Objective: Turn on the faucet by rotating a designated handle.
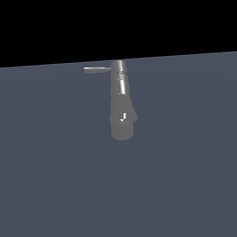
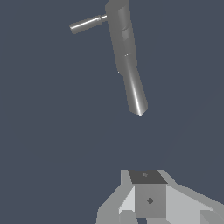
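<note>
The faucet (image 1: 121, 100) is standing on the grey floor (image 1: 55, 185) – long axis running up the exterior view, rounded end nearest. Its handle (image 1: 97, 69) is jutting toward the exterior view's left. The gripper (image 2: 148, 197) is hanging well apart – its spread cannot be told.

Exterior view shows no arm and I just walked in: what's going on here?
Nothing is being handled yet. The shiny grey metal faucet stands alone on the dark blue-grey floor, its thin grey rod handle jutting toward the exterior view's left. In the wrist view, the white gripper sits well short of it, untouching.
</note>
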Robot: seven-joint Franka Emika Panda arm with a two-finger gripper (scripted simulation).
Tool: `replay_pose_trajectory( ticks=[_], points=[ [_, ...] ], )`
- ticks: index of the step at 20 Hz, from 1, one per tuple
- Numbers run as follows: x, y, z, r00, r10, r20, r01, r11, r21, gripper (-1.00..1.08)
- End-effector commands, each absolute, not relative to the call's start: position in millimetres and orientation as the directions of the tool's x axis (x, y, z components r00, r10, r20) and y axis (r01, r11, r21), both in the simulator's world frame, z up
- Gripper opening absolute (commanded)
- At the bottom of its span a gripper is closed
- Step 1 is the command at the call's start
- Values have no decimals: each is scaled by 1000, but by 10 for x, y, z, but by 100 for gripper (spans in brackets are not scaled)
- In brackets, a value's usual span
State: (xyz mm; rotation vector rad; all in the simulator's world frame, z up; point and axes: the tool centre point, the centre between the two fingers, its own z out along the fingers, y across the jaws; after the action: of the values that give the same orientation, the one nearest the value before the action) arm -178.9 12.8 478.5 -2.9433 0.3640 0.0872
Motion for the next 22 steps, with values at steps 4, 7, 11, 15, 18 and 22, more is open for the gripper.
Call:
replay_pose_trajectory(
  ticks=[4,7,11,15,18,22],
  points=[
    [-1380,153,4665,919,-365,-151,-390,-898,-203,-100],
    [-1153,163,4576,880,-435,-191,-470,-858,-208,-100],
    [-852,176,4432,816,-526,-239,-572,-795,-200,-100],
    [-558,189,4264,739,-613,-278,-667,-724,-177,-100],
    [-343,200,4125,675,-674,-299,-731,-665,-152,-100],
    [-68,217,3928,583,-749,-314,-806,-581,-113,-100]
  ],
)
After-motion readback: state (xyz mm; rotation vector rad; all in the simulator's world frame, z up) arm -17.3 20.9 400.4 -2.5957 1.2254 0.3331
